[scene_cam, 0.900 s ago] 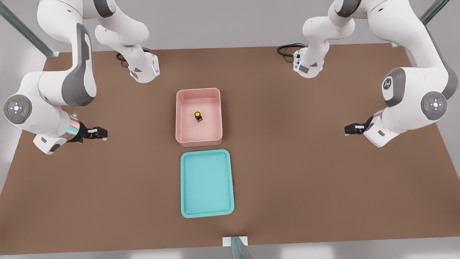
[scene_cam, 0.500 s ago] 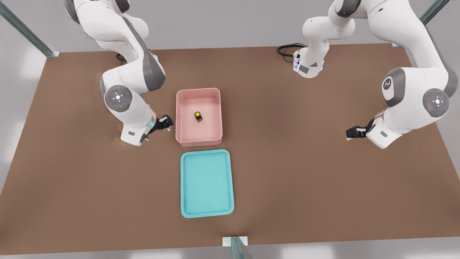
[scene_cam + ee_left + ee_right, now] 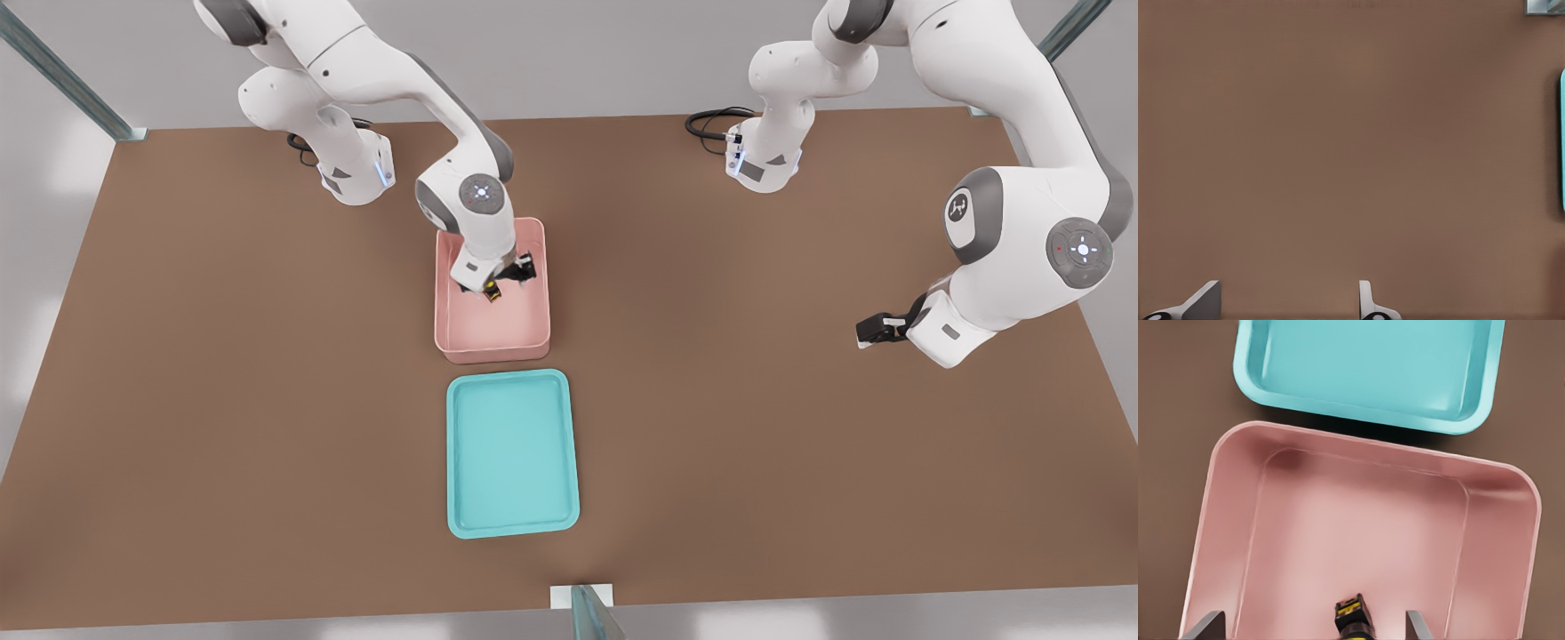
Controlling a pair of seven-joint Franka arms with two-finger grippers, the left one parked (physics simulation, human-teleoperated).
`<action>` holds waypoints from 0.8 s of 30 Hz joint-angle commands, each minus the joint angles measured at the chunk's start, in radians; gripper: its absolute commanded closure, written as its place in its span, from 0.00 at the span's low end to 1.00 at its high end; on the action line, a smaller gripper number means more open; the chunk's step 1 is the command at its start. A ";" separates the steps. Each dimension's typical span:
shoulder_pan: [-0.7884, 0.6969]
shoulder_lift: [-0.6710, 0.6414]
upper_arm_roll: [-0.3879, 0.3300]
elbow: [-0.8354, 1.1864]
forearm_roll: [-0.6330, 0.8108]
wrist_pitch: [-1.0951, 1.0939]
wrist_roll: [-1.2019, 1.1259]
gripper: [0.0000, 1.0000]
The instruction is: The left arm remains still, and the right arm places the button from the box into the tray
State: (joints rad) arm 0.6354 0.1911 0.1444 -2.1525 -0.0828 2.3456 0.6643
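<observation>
My end effector (image 3: 502, 283) is above the box (image 3: 449, 329), well over its floor, with the fingers (image 3: 1418, 628) spread apart, one on each side of the button (image 3: 1353, 617). They do not touch it. The button stands on the floor of the box, near the middle. The tray (image 3: 511, 516) lies on the table (image 3: 756, 444) just beside the box, on the side of the box nearer to the camera, apart from it by a narrow gap.
</observation>
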 commanded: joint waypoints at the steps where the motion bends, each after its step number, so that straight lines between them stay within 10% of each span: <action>1: 0.001 0.013 0.000 -0.010 -0.046 0.155 0.733 0.00; 24: 0.015 0.019 -0.012 -0.310 -0.265 0.500 0.716 0.00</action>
State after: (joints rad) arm 0.6503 0.2129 0.1337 -2.4551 -0.3243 2.7868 1.1962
